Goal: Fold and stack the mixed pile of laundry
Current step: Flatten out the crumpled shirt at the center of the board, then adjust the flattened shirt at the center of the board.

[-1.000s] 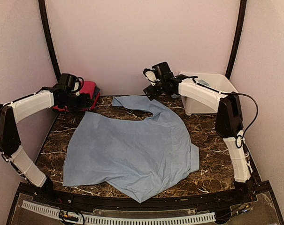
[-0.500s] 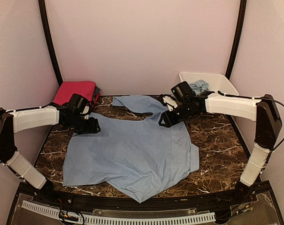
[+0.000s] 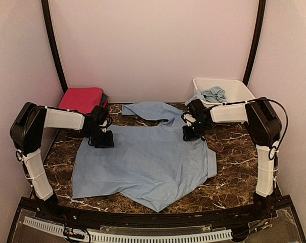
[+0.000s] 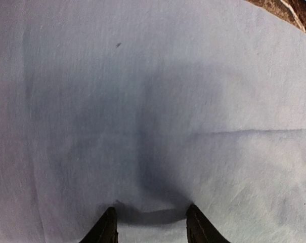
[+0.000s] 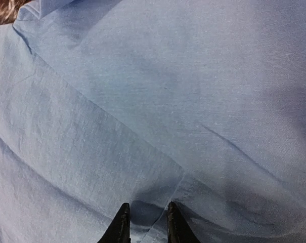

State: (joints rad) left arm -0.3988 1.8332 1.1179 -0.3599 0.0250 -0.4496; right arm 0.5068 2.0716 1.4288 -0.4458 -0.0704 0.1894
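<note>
A pale blue garment point(image 3: 142, 162) lies spread over the marble table point(image 3: 228, 152), one sleeve reaching toward the back. My left gripper point(image 3: 103, 140) presses down on its left shoulder area. In the left wrist view the left gripper point(image 4: 151, 223) stands open, tips on flat cloth point(image 4: 142, 101) with a slight pucker between them. My right gripper point(image 3: 189, 134) is down on the garment's right upper edge. Seen from the right wrist, the right gripper point(image 5: 146, 220) has its jaws narrowly apart, with a hem fold point(image 5: 180, 182) running between them. A magenta-pink folded piece point(image 3: 82, 98) sits at the back left.
A white tub point(image 3: 238, 86) stands at the back right with a pale blue cloth point(image 3: 213, 94) bunched inside. A dark piece point(image 3: 105, 99) peeks out beside the pink one. Curtain walls and black poles close in the back and sides.
Both arms came down from the back onto the blue garment. Both sets of jaws narrowed, the right more. The garment's upper edge shifted slightly.
</note>
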